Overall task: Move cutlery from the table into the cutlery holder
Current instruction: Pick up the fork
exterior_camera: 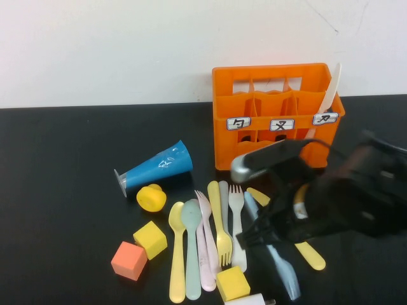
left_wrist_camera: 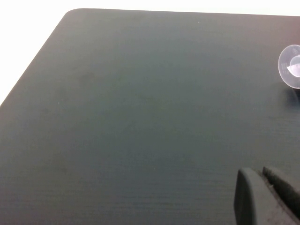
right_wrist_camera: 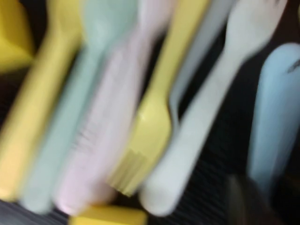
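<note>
Several pastel pieces of cutlery lie side by side on the black table: a yellow spoon, a grey-green spoon, a pink fork, a yellow fork, a white fork, a light blue fork and a yellow knife. The orange cutlery holder stands behind them with a white knife in its right compartment. My right gripper hangs low over the white fork and light blue fork. My left gripper is shut and empty over bare table.
A blue cone lies left of the holder, its clear base showing in the left wrist view. A yellow round piece, two yellow cubes, an orange cube and a white cube sit around the cutlery.
</note>
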Motion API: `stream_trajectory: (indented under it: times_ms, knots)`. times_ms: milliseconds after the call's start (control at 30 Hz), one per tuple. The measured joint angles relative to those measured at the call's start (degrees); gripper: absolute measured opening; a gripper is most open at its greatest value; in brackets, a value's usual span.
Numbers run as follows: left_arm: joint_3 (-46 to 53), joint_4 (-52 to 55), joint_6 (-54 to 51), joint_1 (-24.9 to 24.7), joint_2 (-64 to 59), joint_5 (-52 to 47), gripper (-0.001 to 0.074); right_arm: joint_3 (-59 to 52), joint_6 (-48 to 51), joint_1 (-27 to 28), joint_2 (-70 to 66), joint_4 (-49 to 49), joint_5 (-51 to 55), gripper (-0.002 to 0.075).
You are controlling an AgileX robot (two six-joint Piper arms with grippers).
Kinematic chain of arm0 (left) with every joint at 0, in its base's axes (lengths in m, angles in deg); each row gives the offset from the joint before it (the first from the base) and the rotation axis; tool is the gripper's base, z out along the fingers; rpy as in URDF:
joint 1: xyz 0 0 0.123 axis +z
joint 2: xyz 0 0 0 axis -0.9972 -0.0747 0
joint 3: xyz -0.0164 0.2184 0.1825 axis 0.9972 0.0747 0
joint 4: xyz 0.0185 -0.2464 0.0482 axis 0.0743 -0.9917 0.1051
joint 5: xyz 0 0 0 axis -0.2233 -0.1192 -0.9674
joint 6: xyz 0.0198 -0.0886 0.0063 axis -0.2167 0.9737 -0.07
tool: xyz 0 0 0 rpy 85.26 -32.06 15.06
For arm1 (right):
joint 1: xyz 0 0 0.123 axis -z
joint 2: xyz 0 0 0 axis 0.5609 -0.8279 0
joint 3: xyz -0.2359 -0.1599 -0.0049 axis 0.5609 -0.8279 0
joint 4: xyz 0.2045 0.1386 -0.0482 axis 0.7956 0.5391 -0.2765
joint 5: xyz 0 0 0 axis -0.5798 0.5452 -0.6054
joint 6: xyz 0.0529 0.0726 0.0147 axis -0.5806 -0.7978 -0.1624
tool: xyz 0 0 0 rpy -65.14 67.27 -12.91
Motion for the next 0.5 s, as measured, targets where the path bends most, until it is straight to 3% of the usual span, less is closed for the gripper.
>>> stream_trajectory:
  times_ms: [67,167,333,500]
  knots:
    - [0.00,0.00,0.00,0.00,0.00,0.00,-0.0001,-3.20,-0.90,0.00,3.67,0.00,-6.36,0.0064]
    - [0.00,0.00,0.00,0.00,0.00,0.00,-0.0001,-7.18,-1.51,0.00,8.69,0.00,-15.42,0.0018]
    - [0.00,0.00,0.00,0.00,0.00,0.00,-0.0001,-11.35,-0.37,1.19,12.14,0.89,-31.04,0.0001]
    - [0.00,0.00,0.00,0.00,0.00,0.00,-0.0001,-11.67,6.18,2.58,12.28,4.13,-34.57,-0.0001]
